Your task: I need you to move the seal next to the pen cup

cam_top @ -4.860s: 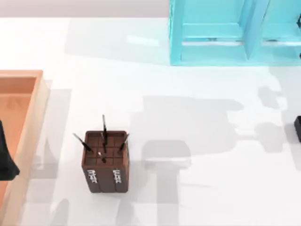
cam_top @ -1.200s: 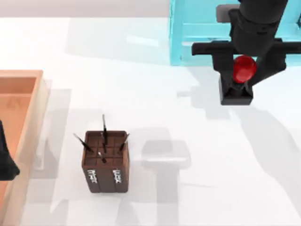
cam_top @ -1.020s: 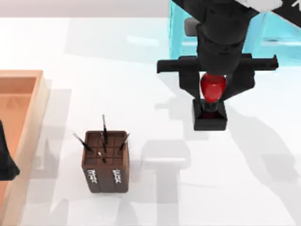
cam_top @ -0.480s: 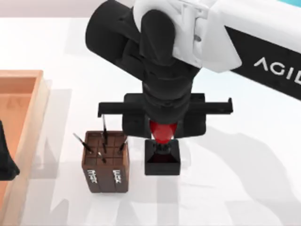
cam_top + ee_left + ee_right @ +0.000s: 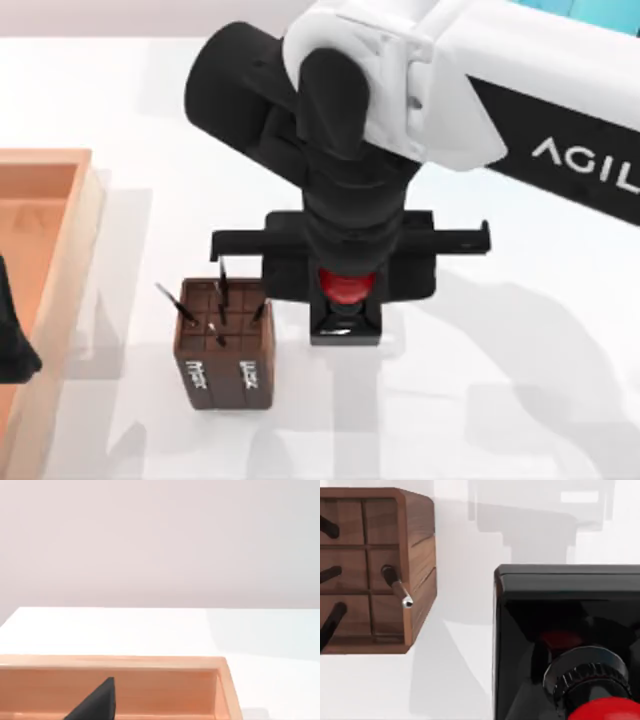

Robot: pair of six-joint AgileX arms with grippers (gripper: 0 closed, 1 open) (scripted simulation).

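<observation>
Top view: my right arm reaches in from about two o'clock and points straight down near the table's middle. The right gripper (image 5: 346,285) has its jaws closed on the red knob of the seal (image 5: 345,318), whose black base sits just beside the pen cup (image 5: 224,345) at its three o'clock — a narrow strip of white table (image 5: 520,400) between them. The left gripper (image 5: 12,345) is parked at nine o'clock over the wooden tray (image 5: 60,215).

Left wrist view: the tray's far wall (image 5: 150,662) and a dark fingertip (image 5: 97,705); I cannot tell its jaw state.

Right wrist view: the seal's base (image 5: 560,610) and knob (image 5: 607,711) close up — the pen cup's gridded top (image 5: 375,570) near, not touching.
</observation>
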